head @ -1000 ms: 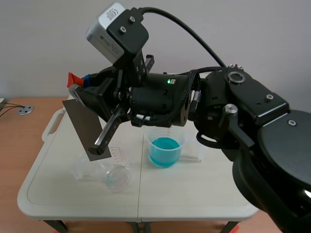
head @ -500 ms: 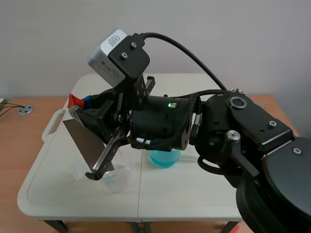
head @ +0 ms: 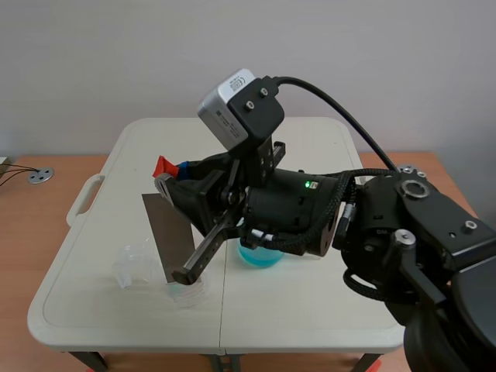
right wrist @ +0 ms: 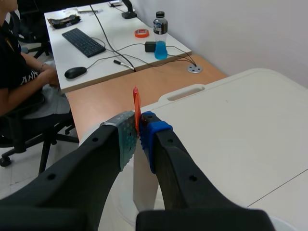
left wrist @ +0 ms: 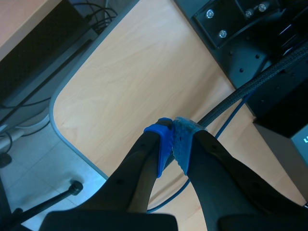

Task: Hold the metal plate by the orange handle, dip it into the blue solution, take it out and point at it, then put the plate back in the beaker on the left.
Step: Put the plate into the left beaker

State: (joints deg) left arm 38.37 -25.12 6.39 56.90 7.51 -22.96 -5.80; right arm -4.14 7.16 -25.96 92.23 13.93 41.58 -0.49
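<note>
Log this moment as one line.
right gripper: shut on orange handle | metal plate: tilted, lower end at clear beaker | left gripper: shut, empty

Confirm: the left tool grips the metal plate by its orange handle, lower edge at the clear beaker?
Wrong arm: the right tool grips the metal plate by its orange handle, lower edge at the clear beaker. The right wrist view shows the handle pinched between its pads.

Probably an office, keyboard [right wrist: 86, 42], mouse [right wrist: 77, 72]
</note>
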